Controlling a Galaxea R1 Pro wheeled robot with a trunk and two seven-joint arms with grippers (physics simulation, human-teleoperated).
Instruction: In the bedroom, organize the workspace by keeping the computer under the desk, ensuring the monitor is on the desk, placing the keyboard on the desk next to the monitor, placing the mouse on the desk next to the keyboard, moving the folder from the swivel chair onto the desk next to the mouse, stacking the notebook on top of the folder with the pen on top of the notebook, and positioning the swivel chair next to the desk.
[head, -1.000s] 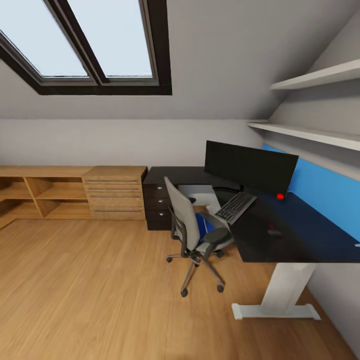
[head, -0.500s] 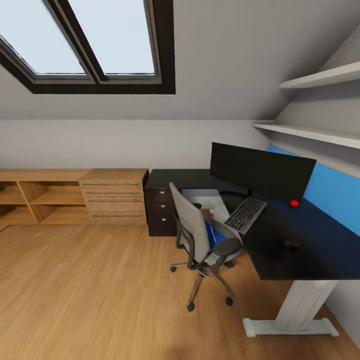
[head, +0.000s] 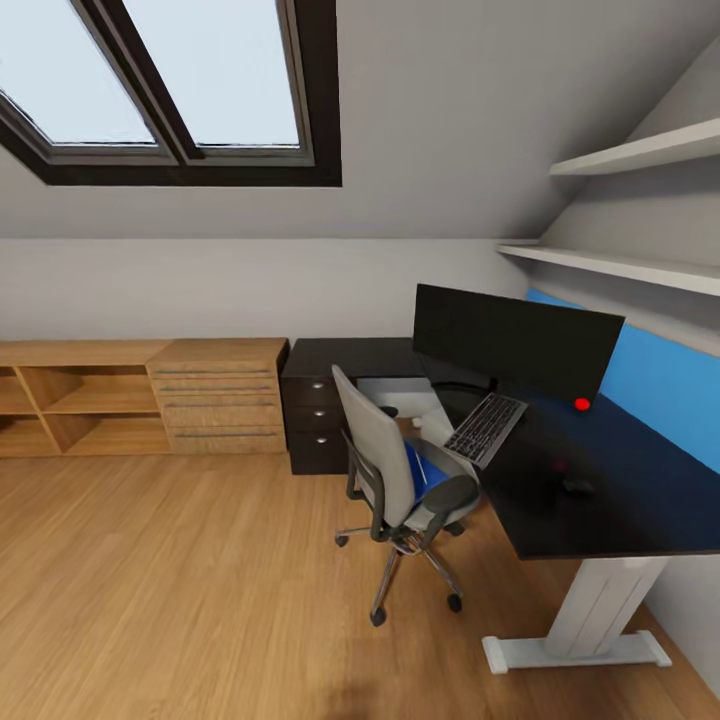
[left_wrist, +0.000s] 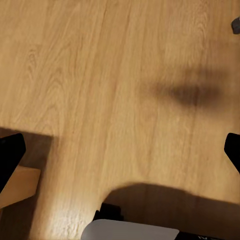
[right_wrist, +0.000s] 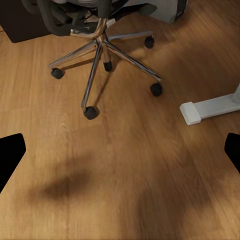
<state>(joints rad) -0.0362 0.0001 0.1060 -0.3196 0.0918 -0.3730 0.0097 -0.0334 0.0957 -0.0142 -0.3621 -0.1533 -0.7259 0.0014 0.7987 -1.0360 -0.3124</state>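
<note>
Head view, room: attic bedroom with sloped grey ceiling, dark-framed skylight (head: 190, 90) and wood floor (head: 180, 590).
Desk (head: 600, 490): black L-shaped top on a white pedestal leg (head: 600, 610), with black drawers (head: 312, 425) at its far end against the back wall.
Monitor (head: 515, 345): upright on the desk, screen dark, red dot at its lower corner nearest the blue wall panel (head: 660, 385).
Keyboard (head: 485, 428): flat on the desk just in front of the monitor, lying at an angle and reaching the desk edge above the chair.
Mouse (head: 577, 486): small dark oval on the desk top, apart from the keyboard, on the side toward the camera.
Swivel chair (head: 395, 480): beside the desk's inner corner, its back turned toward the room; the chrome base (right_wrist: 100, 55) and casters also appear in the right wrist view.
Folder (head: 425, 475): bright blue, lying on the chair seat.
Wooden shelf unit (head: 140, 395): low, along the back wall next to the drawers.
Wall shelves (head: 630, 155): two white boards above the desk.
Left gripper (left_wrist: 120, 160): dark fingertips at opposite frame edges, jaws spread wide over bare floor, holding nothing.
Right gripper (right_wrist: 120, 155): jaws likewise wide apart and unloaded, above floor near the chair base and the desk foot (right_wrist: 210, 107).
</note>
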